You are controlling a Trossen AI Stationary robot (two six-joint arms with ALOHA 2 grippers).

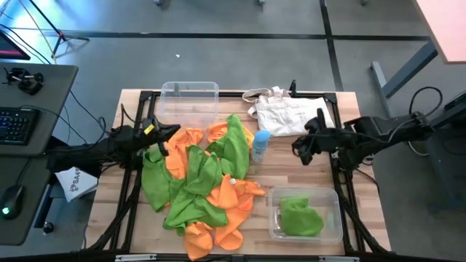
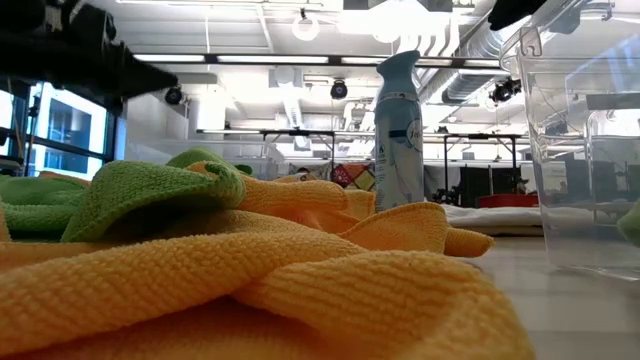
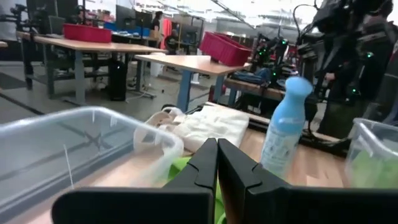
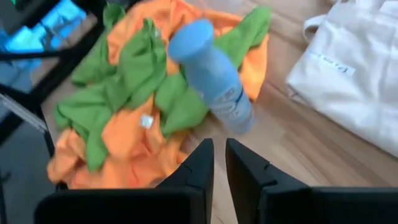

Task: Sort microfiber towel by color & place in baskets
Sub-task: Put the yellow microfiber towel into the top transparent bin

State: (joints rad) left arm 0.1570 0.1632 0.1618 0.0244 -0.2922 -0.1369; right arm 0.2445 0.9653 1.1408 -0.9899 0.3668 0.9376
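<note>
Nearest the table's front edge, a clear basket (image 1: 333,195) holds one green towel (image 1: 301,217), so green likely goes there. The heap of orange and green microfiber towels (image 1: 200,182) lies mid-table, unsorted. The right gripper (image 1: 300,151) hovers beside the light-blue spray bottle (image 1: 260,143), its jaws nearly together on nothing. The left gripper (image 1: 162,129) waits over the heap's far edge, jaws together and empty. Farthest stand the empty basket (image 1: 189,102) and white tote bag (image 1: 287,113). The bag's tag is unreadable.

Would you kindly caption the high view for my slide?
Orange and green towels heaped mid-table, one green towel in the near basket, far basket without towels, both arms hovering.
</note>
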